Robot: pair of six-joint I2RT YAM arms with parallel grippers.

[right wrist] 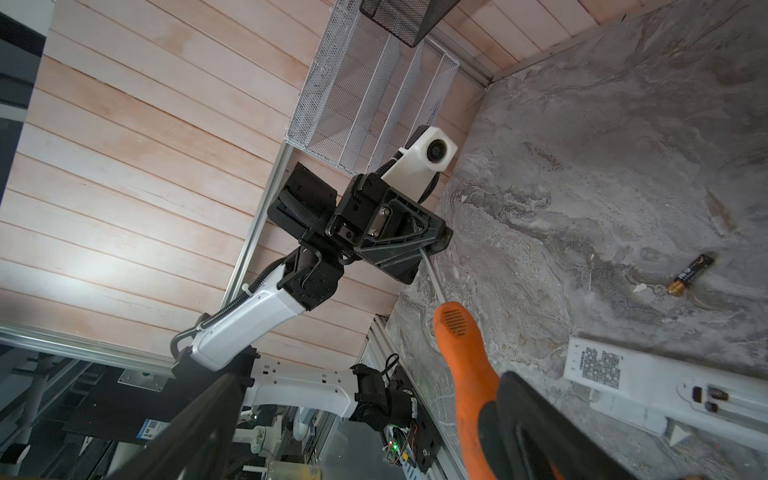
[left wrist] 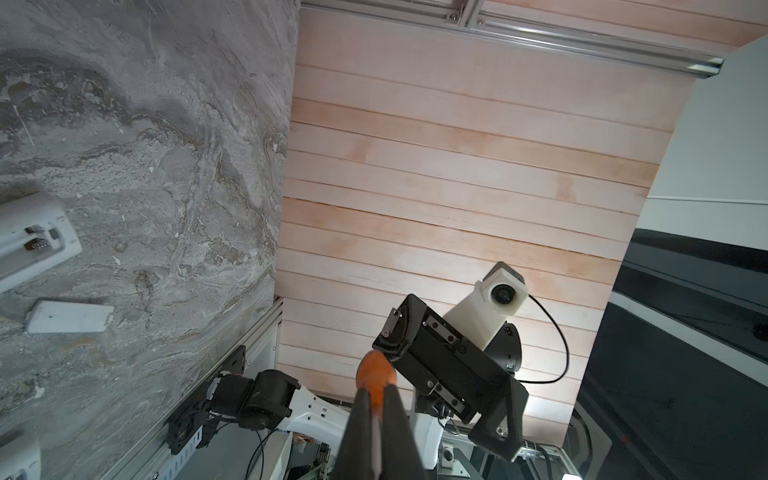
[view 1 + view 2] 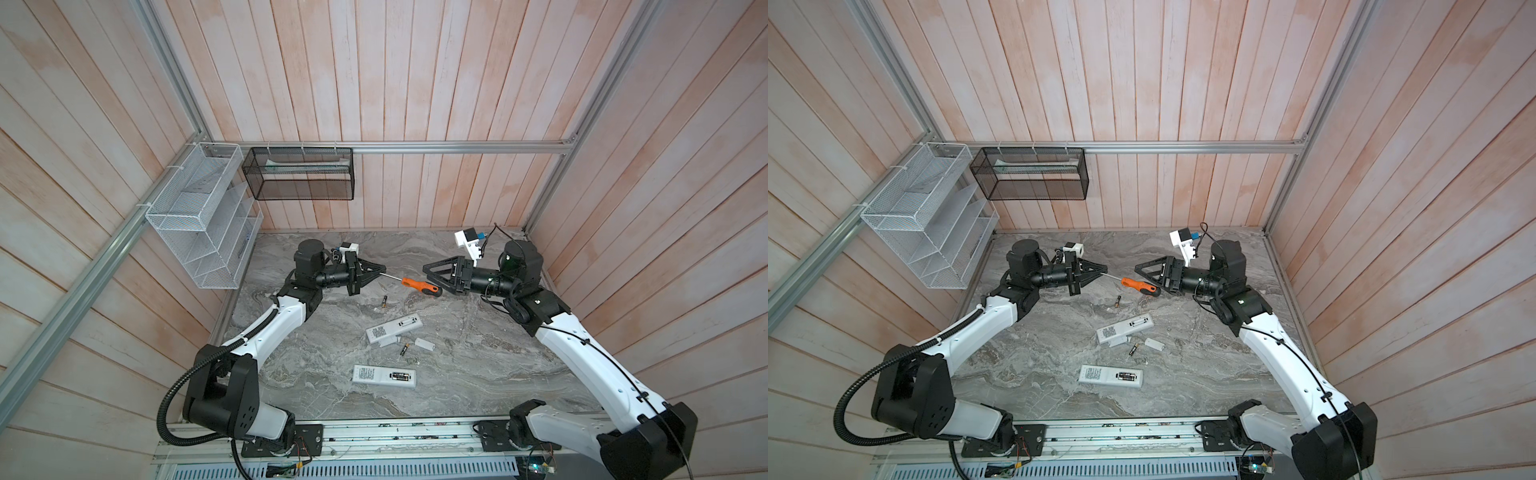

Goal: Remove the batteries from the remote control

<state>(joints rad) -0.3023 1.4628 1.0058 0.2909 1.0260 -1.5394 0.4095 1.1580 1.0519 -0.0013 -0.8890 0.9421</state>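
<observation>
Two batteries [image 3: 398, 376] were noted seated side by side in the open compartment of the near remote [image 3: 368, 373], which was laid back side up toward the front of the bench [image 3: 478, 374]. A third battery [image 3: 403, 349] was found loose on the bench between this unit and the far remote [image 3: 380, 332], just beside a small white cover [image 3: 424, 343]. The far remote was laid back side up at a slant, its compartment [image 3: 407, 321] uncovered and the spring contacts bare. A fourth battery [image 3: 383, 302] was recorded lying alone on the bench behind the far remote, apart from the other items.

Above and behind that cell, a screwdriver [image 3: 419, 286] was held roughly level over the bench. The left tool [image 3: 382, 270] was clamped tight on the metal shaft near its tip; in the left wrist view the two fingers [image 2: 360, 419] were seen drawn together with the shaft between them. The right tool [image 3: 431, 279] was spread wide and nothing was gripped by it. The dark butt of the orange handle was placed between its jaws, and in the right wrist view it was seen lying against one finger [image 1: 523, 388], with the other finger well apart.

A white wire rack [image 3: 195, 216] was mounted on the left wall and a black mesh basket [image 3: 299, 174] on the back rail.
</observation>
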